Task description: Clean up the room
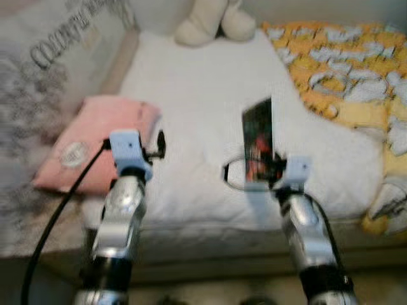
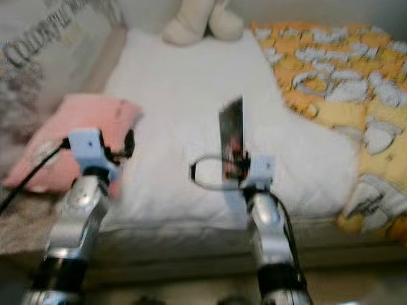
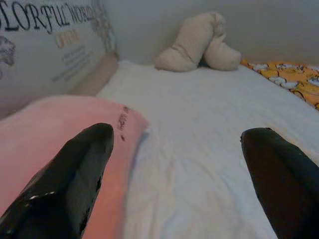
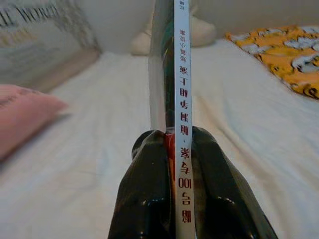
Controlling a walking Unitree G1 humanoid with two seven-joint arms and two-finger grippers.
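Book (image 1: 257, 143) stood on edge above the white bed (image 1: 203, 95), long axis pointing away from us, clamped at its near end by our right fingers (image 4: 149, 199). Our left fingers (image 3: 75, 174) hung spread, empty, beside the pink pillow (image 1: 95, 140).

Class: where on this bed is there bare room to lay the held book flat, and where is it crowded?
Free: the white sheet between the pink pillow and the yellow quilt, ahead of the book clamped in the right gripper. Crowded: the head end by the cream plush toy; the open left gripper is by the pillow.
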